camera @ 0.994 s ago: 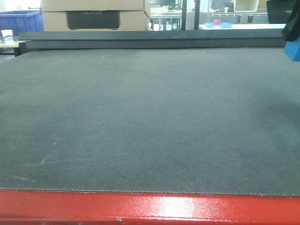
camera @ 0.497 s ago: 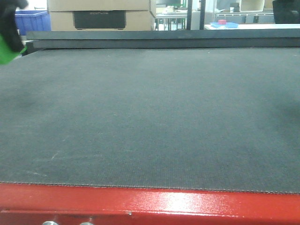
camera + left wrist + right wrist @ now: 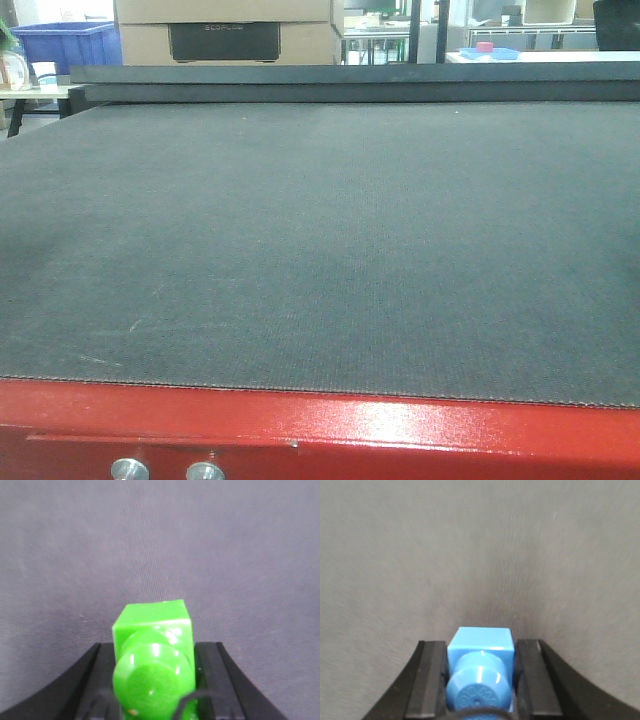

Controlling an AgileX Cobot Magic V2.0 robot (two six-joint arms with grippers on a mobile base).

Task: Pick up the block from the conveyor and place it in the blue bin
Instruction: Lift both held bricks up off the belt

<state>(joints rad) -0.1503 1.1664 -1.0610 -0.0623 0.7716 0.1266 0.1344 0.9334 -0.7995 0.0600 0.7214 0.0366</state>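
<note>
Right claw [image 3: 481,677] clamped on blue block [image 3: 480,641], block seated between its fingers, belt [image 3: 470,545] below. Left claw [image 3: 152,680] clamped on green block [image 3: 152,620], grey belt beneath. Blue bin [image 3: 62,44] beyond belt's far left corner.

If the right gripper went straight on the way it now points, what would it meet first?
Likely the dark grey woven conveyor belt; nothing else shows ahead of the right gripper clamping the small blue plastic block. Distance unclear.
</note>
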